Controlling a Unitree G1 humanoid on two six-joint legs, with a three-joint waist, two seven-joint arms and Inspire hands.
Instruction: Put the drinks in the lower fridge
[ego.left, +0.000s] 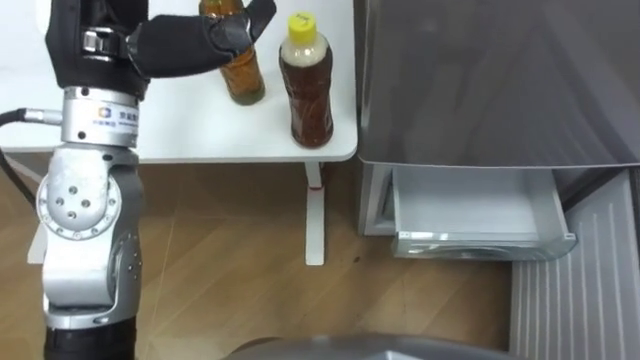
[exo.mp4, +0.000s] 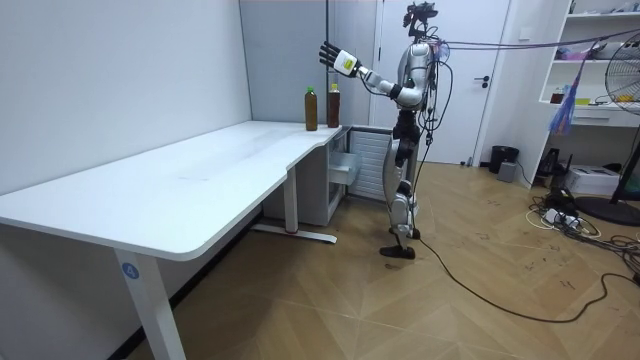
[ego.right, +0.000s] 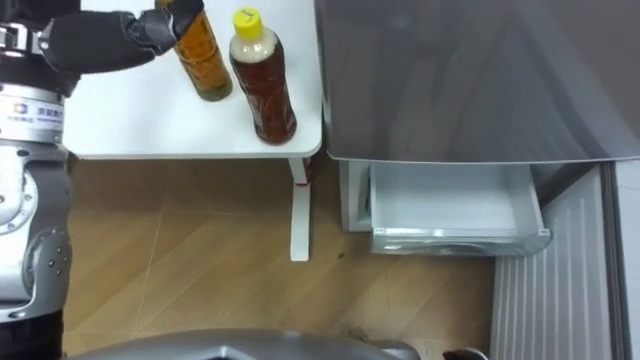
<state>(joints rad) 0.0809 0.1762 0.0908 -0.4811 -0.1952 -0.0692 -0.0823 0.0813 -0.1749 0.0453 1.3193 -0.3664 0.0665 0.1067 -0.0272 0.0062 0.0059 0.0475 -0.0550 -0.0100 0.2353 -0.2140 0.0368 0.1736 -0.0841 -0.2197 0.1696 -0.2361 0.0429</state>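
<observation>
Now | left hand fingers spread; over left bottle | yellow-capped bottle just beside

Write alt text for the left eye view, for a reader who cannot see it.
The robot's open left hand is at the top of one brown drink bottle on a white table; a yellow-capped bottle stands beside it near the table's corner. At right, a grey fridge has its lower drawer open.
</observation>
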